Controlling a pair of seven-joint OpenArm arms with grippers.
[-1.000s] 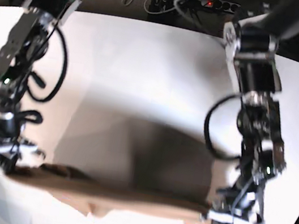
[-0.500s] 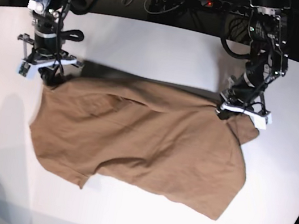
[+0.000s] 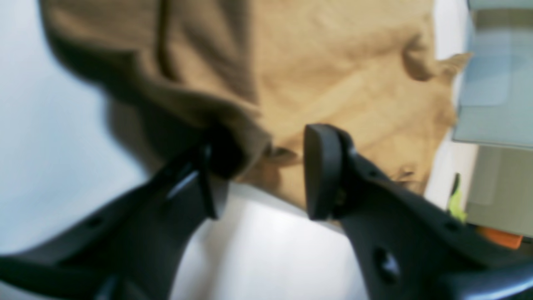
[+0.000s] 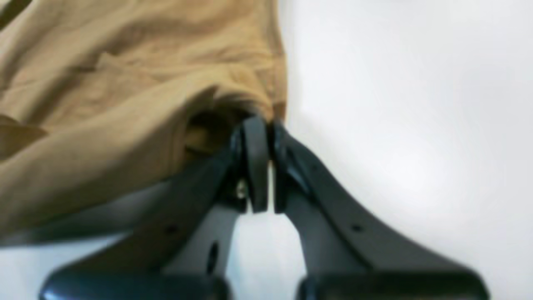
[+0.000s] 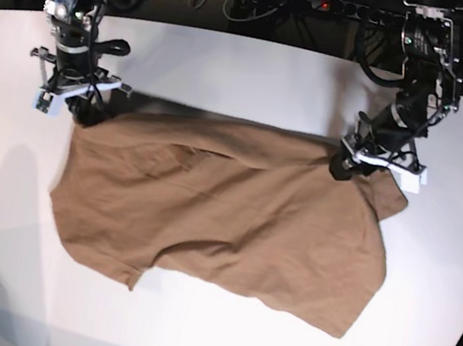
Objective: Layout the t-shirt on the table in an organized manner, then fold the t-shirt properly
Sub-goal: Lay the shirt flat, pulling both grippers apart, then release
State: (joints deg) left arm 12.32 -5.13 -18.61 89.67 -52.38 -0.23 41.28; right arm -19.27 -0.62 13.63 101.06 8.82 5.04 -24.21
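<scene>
black arms [image 5: 425,54] — looped cables; white-trimmed grippers [image 5: 379,165]

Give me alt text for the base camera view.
A brown t-shirt lies spread but wrinkled on a white table. The right gripper pinches one far corner; the left gripper sits at the other, jaws parted.
</scene>
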